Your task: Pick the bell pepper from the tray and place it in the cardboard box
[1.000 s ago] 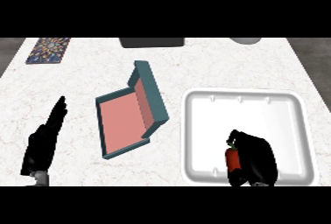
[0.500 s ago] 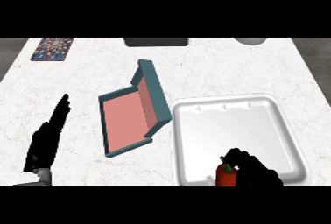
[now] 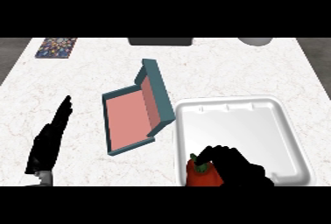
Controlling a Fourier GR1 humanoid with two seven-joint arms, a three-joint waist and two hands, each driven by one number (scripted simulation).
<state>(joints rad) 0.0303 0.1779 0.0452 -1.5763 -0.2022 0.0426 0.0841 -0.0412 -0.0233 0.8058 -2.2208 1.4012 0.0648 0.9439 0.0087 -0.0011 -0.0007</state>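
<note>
Right hand point(image 3: 241, 169) with fingers curled in a grasp; left hand point(image 3: 48, 140) flat, fingers straight.

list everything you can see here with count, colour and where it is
bell pepper: one, red with a green stem, near-left corner of the tray, in the right hand's grasp
tray: one, white, right side of the counter
box: one, teal outside and pink inside, open, left of the tray
patterned mat: one, multicoloured, far left corner
dark object: one, far edge, centre, partly cut off
grey object: one, far right edge, partly cut off
counter: one, white marbled
left hand: black, open, resting at the left
right hand: black, curled on the bell pepper
</note>
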